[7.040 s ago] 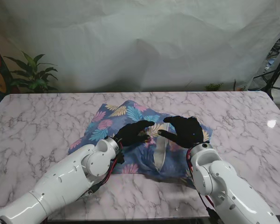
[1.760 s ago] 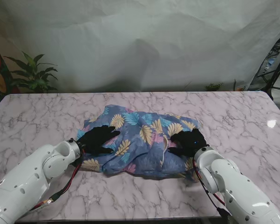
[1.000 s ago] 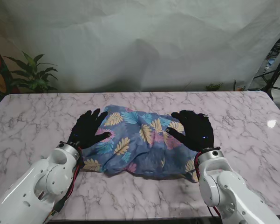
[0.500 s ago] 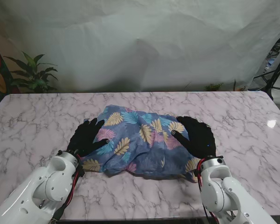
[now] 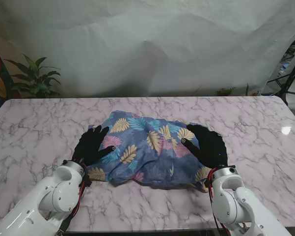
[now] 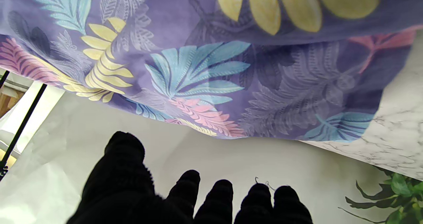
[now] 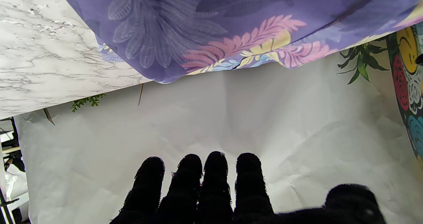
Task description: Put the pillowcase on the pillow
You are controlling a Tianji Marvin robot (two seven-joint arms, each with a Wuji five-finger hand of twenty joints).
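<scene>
Pillow (image 5: 149,150) in leaf-print case, mid table (image 5: 34,132)
L hand (image 5: 92,145) & R hand (image 5: 209,143) flank pillow ends, fingers straight, slightly apart, gripping nothing

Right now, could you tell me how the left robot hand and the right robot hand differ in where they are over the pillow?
The left robot hand is at the pillow's left end, partly over bare table; the right robot hand is at its right end. Both are open, fingers extended, palms down, holding nothing.
</scene>
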